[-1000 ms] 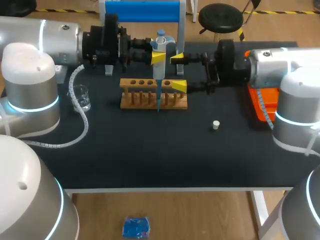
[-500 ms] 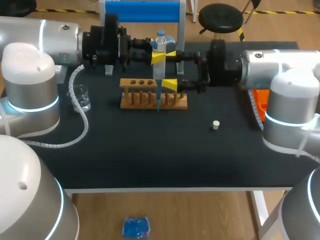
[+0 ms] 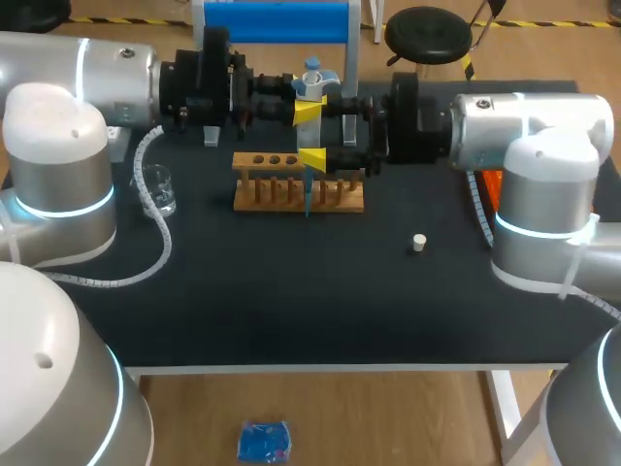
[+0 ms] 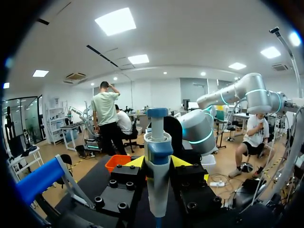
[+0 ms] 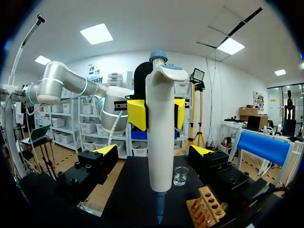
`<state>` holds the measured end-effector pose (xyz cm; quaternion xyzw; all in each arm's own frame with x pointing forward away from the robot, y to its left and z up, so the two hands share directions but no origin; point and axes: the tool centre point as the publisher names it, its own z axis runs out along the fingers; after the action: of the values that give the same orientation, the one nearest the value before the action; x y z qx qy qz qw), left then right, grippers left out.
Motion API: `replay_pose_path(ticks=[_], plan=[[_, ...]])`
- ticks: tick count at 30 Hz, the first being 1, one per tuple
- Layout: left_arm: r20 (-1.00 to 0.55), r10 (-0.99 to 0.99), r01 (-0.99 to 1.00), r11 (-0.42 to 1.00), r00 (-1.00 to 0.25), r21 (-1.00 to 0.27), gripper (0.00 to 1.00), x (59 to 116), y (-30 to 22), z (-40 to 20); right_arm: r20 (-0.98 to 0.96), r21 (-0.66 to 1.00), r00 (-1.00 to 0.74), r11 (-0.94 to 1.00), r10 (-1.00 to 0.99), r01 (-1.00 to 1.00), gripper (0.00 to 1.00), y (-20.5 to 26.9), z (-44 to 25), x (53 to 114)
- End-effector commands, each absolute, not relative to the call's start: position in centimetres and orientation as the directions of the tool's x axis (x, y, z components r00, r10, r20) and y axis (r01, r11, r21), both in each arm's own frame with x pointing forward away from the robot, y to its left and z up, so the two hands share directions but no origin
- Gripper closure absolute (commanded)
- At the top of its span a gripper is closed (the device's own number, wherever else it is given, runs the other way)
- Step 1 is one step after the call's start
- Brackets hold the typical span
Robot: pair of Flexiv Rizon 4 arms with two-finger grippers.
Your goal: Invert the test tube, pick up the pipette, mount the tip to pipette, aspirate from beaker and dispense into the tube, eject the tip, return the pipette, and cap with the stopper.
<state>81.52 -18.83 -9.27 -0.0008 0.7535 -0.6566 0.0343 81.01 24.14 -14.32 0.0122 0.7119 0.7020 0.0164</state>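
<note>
My left gripper [image 3: 307,110] is shut on a white pipette [image 3: 310,136] with a blue top and holds it upright over the wooden tube rack [image 3: 297,193]. The blue tip [image 3: 308,199] hangs down in front of the rack. In the left wrist view the pipette [image 4: 157,183] stands between my left gripper's [image 4: 157,164] yellow tips. My right gripper [image 5: 154,152] is open, one finger on each side of the pipette [image 5: 160,142], apart from it. In the head view my right gripper [image 3: 312,134] reaches the pipette from the right. I cannot make out a test tube in the rack.
A small glass beaker [image 3: 158,189] stands at the left of the table, also seen as the beaker [image 5: 180,175] beyond the pipette. A white stopper [image 3: 419,243] lies right of the middle. An orange tray [image 3: 488,183] sits behind my right arm. A blue-topped stand [image 3: 277,21] rises at the back.
My right arm has moved left, bringing its open fingers from beside the rack's right end to either side of the pipette. The left arm and pipette have kept still.
</note>
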Motion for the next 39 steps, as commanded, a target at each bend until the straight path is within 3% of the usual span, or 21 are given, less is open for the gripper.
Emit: replay_pose_path(ticks=[1, 5, 8, 14, 17, 18, 23, 29, 32, 39], plan=[[-0.053, -0.049, 0.046, 0.134, -0.997, -0.990, 1.00, 81.54, -18.95, -9.32, -0.004, 1.000, -0.999, 0.009, 0.043, -0.004, 0.00, 24.44, -14.33, 81.11], [-0.053, -0.049, 0.046, 0.134, -0.997, -0.990, 1.00, 81.54, -18.95, -9.32, 0.003, 1.000, -0.999, 0.002, 0.047, 0.003, 0.03, 24.44, -14.33, 81.17], [-0.053, -0.049, 0.046, 0.134, -0.997, -0.990, 1.00, 81.54, -18.95, -9.32, 0.008, 1.000, -0.999, -0.004, 0.049, 0.008, 0.16, 24.37, -14.36, 81.22], [-0.053, -0.049, 0.046, 0.134, -0.997, -0.990, 1.00, 81.54, -18.95, -9.32, 0.009, 1.000, -0.999, -0.005, 0.049, 0.009, 0.22, 24.35, -14.42, 81.20], [-0.053, -0.049, 0.046, 0.134, -0.997, -0.990, 1.00, 81.54, -18.95, -9.32, 0.008, 1.000, -0.999, -0.003, 0.048, 0.008, 0.34, 24.37, -14.43, 81.19], [-0.053, -0.049, 0.046, 0.134, -0.997, -0.990, 1.00, 81.54, -18.95, -9.32, 0.007, 1.000, -0.999, -0.003, 0.048, 0.007, 0.47, 24.39, -14.43, 81.18], [-0.053, -0.049, 0.046, 0.134, -0.997, -0.990, 1.00, 81.54, -18.95, -9.32, 0.003, 1.000, -0.999, 0.000, 0.048, 0.003, 0.58, 24.42, -14.40, 81.17], [-0.053, -0.049, 0.046, 0.134, -0.997, -0.990, 1.00, 81.54, -18.95, -9.32, -0.005, 1.000, -0.999, 0.002, 0.046, -0.004, 0.95, 24.44, -14.28, 81.14], [-0.053, -0.049, 0.046, 0.134, -0.997, -0.990, 1.00, 81.54, -18.95, -9.32, -0.007, 1.000, -0.999, 0.005, 0.045, -0.007, 1.00, 24.44, -14.25, 81.13], [-0.053, -0.049, 0.046, 0.134, -0.997, -0.990, 1.00, 81.54, -18.95, -9.32, -0.009, 1.000, -0.999, 0.005, 0.042, -0.008, 1.00, 24.34, -14.27, 81.15]])
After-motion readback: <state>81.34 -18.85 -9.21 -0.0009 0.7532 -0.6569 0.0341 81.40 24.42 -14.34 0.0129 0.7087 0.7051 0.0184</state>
